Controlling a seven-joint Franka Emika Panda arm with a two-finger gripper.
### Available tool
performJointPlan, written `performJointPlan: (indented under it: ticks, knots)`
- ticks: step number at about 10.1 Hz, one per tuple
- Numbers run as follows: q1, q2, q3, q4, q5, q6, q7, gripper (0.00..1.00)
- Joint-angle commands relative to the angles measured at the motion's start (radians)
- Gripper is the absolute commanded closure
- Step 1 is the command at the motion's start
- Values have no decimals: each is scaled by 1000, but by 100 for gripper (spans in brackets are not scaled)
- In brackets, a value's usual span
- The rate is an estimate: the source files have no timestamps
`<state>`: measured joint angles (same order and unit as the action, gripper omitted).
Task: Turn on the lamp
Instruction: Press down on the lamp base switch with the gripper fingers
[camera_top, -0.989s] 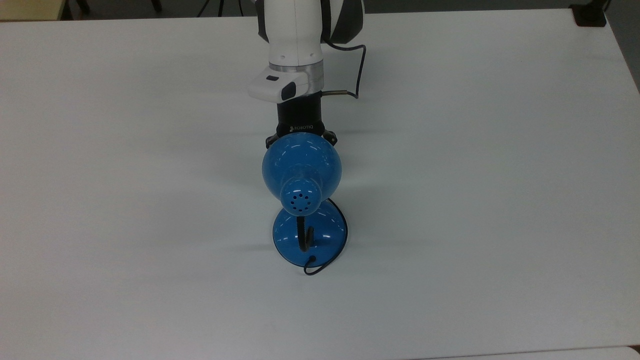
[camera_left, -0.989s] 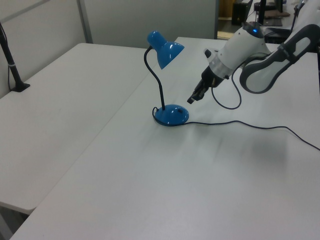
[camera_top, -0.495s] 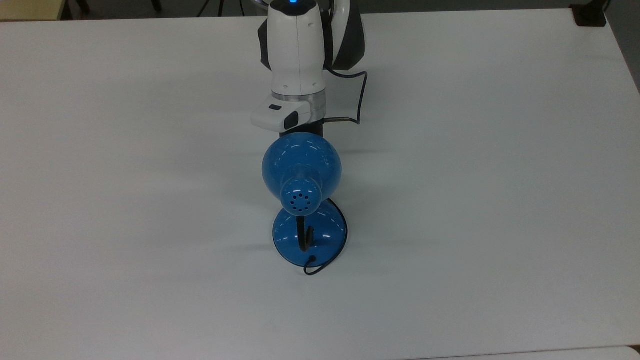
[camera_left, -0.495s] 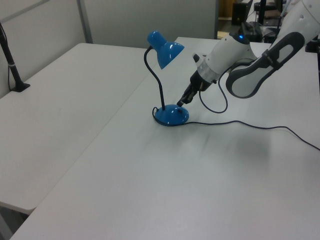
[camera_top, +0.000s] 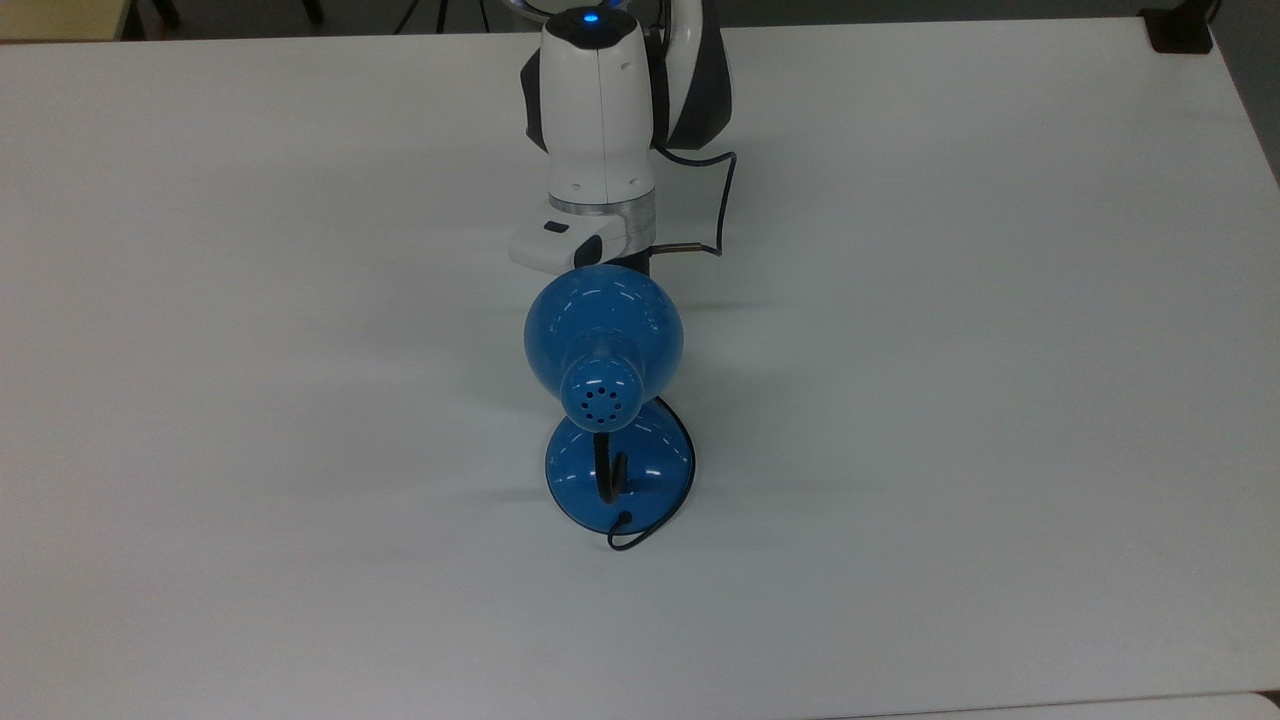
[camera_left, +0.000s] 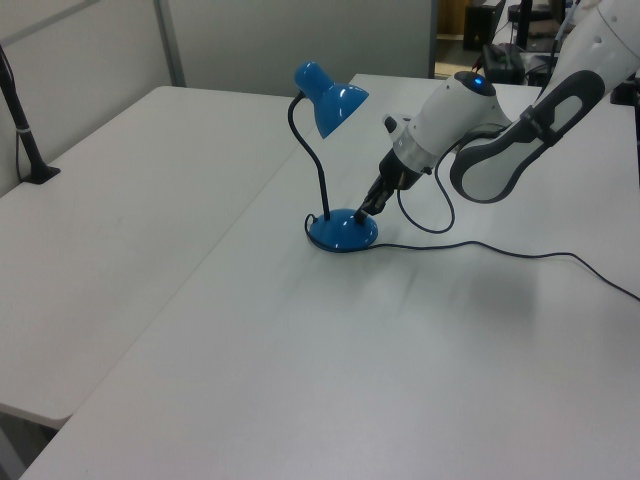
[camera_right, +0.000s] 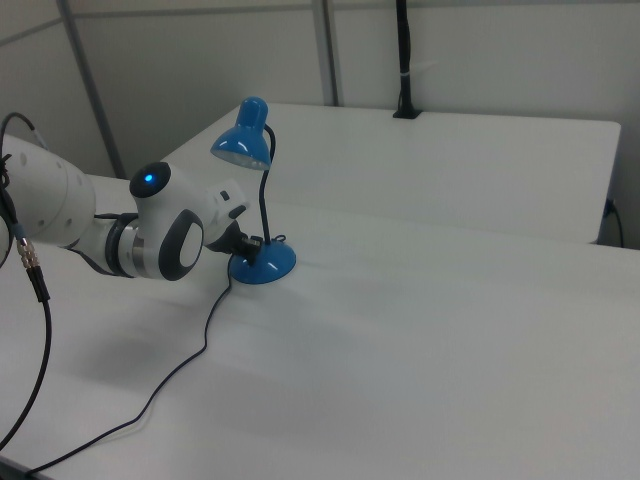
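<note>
Arm slants down from the left view's upper right, tool (camera_left: 367, 207) tip touching the lamp (camera_left: 333, 166) base mid-frame on the surface (camera_left: 300, 380), can't tell if it's open or closed.

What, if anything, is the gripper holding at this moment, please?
Nothing is held. The gripper points its tip down at the lamp base, at or just above it; no part is grasped.

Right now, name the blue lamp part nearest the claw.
The round base on the table: the claw tip is at its top edge. The shade sits well above it.
</note>
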<state>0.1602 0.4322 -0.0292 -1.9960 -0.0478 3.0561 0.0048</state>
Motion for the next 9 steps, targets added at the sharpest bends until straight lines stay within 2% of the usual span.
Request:
performJointPlan:
  ticks: [1,9]
  knots:
    - [-2,28,9,34,3,15,-13,100]
    - [-10,66,12,52,-17,15,-20,100]
